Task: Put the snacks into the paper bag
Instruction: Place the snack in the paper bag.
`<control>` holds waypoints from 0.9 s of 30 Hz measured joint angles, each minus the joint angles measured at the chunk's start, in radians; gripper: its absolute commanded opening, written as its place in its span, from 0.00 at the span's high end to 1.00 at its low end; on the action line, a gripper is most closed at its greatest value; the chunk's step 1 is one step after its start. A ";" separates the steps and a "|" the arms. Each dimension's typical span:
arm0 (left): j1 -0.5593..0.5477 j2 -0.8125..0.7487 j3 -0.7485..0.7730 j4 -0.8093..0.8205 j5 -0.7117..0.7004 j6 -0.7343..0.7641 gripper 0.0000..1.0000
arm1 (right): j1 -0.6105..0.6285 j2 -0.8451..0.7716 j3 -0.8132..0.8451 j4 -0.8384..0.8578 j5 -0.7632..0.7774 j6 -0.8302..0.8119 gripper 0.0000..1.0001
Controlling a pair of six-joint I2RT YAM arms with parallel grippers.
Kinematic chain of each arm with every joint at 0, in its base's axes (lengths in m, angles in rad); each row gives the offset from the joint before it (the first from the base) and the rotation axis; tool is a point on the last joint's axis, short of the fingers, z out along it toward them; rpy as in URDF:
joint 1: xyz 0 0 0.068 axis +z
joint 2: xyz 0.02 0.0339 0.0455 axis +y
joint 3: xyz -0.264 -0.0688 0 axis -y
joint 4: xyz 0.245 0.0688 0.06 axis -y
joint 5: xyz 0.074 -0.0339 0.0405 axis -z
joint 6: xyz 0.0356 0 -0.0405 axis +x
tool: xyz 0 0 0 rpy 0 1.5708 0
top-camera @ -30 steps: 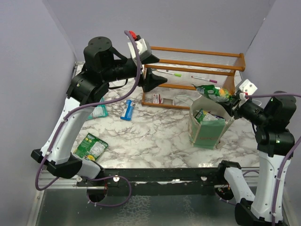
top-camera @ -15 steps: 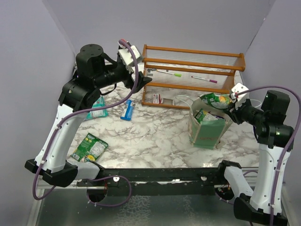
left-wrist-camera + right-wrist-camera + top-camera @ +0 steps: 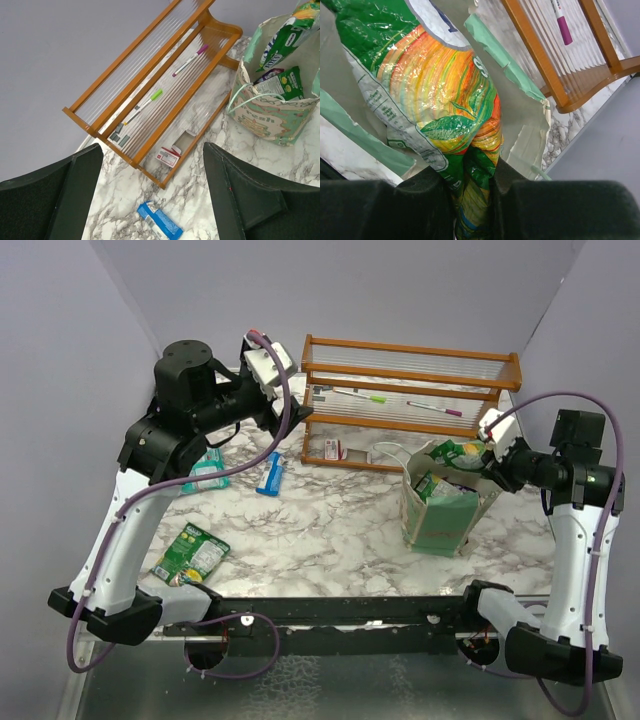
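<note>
The pale-green paper bag (image 3: 440, 525) stands upright at the right, with green-and-yellow packets inside; it also shows in the left wrist view (image 3: 272, 117). My right gripper (image 3: 490, 462) is shut on a green-and-yellow snack packet (image 3: 445, 100) and holds it over the bag's open top (image 3: 530, 125). My left gripper (image 3: 295, 415) is open and empty, high above the table's left side. A slim blue bar wrapper (image 3: 270, 473) lies below it, also in the left wrist view (image 3: 160, 222). A teal packet (image 3: 207, 472) and a green-and-yellow packet (image 3: 192, 552) lie at the left.
A brown wooden slatted rack (image 3: 410, 405) stands at the back with two markers (image 3: 150, 100) and a small red-and-white box (image 3: 168, 156) in it. Grey walls close in the left, back and right sides.
My right gripper has moved the packet down and closer over the bag's mouth. My left arm has pulled back to the left, away from the rack.
</note>
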 measured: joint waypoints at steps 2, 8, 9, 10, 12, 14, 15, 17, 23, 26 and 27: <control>0.005 0.000 -0.002 0.000 0.000 0.000 0.16 | 0.000 0.006 0.000 -0.010 0.007 -0.028 0.90; 0.020 0.000 -0.009 0.000 0.000 0.000 0.16 | 0.000 0.008 0.000 -0.013 0.010 -0.093 0.90; 0.025 0.000 -0.009 0.000 0.000 0.000 0.16 | 0.000 0.011 0.000 -0.012 0.010 -0.097 0.90; 0.027 0.000 -0.009 0.000 0.000 0.000 0.16 | 0.000 0.019 0.000 -0.012 0.009 -0.101 0.90; 0.034 0.000 -0.009 0.000 0.000 0.000 0.16 | 0.000 0.037 0.000 -0.011 0.009 -0.104 0.90; 0.039 0.000 -0.011 0.000 0.000 0.000 0.16 | 0.000 0.063 0.000 -0.007 0.009 -0.107 0.89; 0.040 0.000 -0.013 0.000 0.000 0.000 0.16 | 0.000 0.075 0.000 -0.005 0.009 -0.109 0.89; 0.044 0.000 -0.015 0.000 0.000 0.000 0.16 | 0.000 0.102 0.000 0.002 0.009 -0.110 0.88; 0.051 0.000 -0.018 0.000 0.000 -0.001 0.16 | 0.000 0.138 0.000 0.009 0.007 -0.111 0.87; 0.054 0.000 -0.023 0.001 0.000 -0.001 0.16 | 0.002 0.157 -0.002 0.012 0.006 -0.111 0.86; 0.057 0.001 -0.027 0.002 0.000 -0.002 0.16 | 0.004 0.160 -0.006 0.014 0.006 -0.111 0.86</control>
